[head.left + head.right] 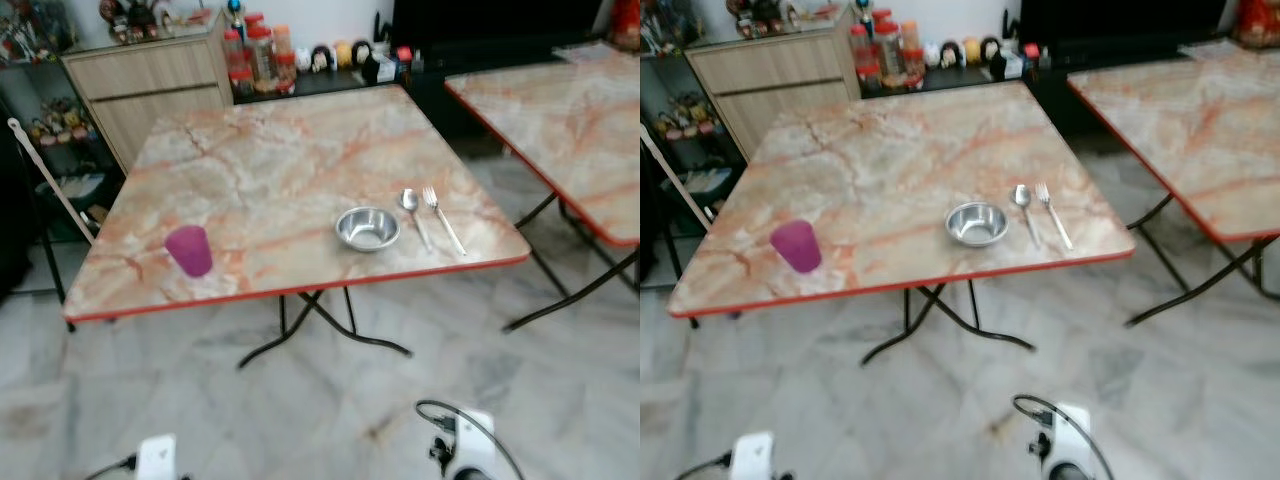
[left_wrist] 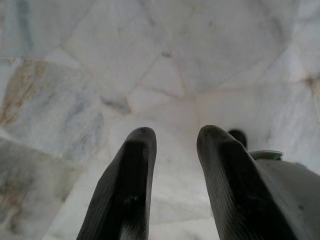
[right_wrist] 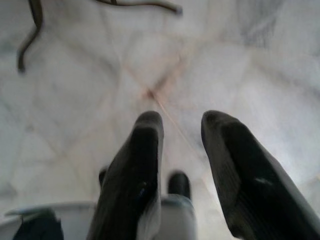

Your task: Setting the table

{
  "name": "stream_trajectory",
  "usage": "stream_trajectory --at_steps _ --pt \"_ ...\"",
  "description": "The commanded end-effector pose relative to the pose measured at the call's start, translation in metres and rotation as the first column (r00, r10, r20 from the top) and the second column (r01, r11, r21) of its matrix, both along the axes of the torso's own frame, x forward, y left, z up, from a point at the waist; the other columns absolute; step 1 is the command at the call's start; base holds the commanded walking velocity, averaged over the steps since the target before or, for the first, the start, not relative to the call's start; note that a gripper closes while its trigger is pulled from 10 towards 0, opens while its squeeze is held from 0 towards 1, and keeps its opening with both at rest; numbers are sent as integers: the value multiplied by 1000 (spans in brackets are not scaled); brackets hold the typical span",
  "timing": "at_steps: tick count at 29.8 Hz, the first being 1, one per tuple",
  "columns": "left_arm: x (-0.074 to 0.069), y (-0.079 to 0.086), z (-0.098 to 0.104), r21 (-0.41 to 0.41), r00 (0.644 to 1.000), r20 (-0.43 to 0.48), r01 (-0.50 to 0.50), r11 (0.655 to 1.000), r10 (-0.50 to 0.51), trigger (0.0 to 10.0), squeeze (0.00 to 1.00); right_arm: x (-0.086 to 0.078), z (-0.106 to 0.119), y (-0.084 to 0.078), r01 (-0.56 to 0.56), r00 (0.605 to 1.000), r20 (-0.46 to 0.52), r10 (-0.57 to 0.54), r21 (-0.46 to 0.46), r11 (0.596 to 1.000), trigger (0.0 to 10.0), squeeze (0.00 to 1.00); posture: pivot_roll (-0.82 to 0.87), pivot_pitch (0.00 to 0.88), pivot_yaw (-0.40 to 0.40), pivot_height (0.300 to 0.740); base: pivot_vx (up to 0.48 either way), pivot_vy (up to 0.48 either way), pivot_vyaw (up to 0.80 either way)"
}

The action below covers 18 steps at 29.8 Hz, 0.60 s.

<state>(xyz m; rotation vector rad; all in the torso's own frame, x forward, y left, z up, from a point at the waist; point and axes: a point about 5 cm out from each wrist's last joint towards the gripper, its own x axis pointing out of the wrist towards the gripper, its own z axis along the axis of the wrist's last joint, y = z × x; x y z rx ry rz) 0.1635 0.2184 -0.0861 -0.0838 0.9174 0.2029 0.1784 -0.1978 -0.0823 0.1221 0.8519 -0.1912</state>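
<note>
A marble-patterned folding table (image 1: 270, 170) with a red rim stands ahead of me. Near its front edge sit a purple cup (image 1: 189, 250) on the left and a steel bowl (image 1: 367, 228) right of centre. A spoon (image 1: 412, 212) and a fork (image 1: 442, 218) lie side by side just right of the bowl. Both arms hang low, away from the table. My left gripper (image 2: 174, 136) points at the floor tiles, fingers apart and empty. My right gripper (image 3: 182, 120) also hangs over the floor, open with nothing between its fingers.
A second marble table (image 1: 570, 110) stands at the right with a gap between the two. A wooden cabinet (image 1: 150, 85) and a low shelf with jars (image 1: 262, 55) line the back wall. The table's black folding legs (image 1: 320, 325) cross beneath it. Marble floor (image 1: 320, 400) lies between me and the table.
</note>
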Motion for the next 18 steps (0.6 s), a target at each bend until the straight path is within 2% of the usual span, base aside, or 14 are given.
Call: stream_trajectory --at_steps 1,4,12,18 --pt "-1 5 1 19 1000 7 -15 1000 15 10000 0 15 8 6 -13 998 69 12 17 1000 10000 0 30 0 76 740 0 0 775" --pt "-2 3 0 17 1000 8 -19 1000 19 10000 0 18 10 5 -11 997 83 10 16 1000 10000 0 29 0 74 740 0 0 750" --pt "-1 -2 -1 11 1000 10 -19 1000 19 10000 0 27 15 5 -25 992 125 22 18 1000 10000 0 30 16 71 740 0 0 0" --pt "1 -4 0 14 1000 22 -8 1000 8 10000 0 49 32 7 -88 962 258 91 -22 996 10000 0 14 27 76 740 0 0 0"
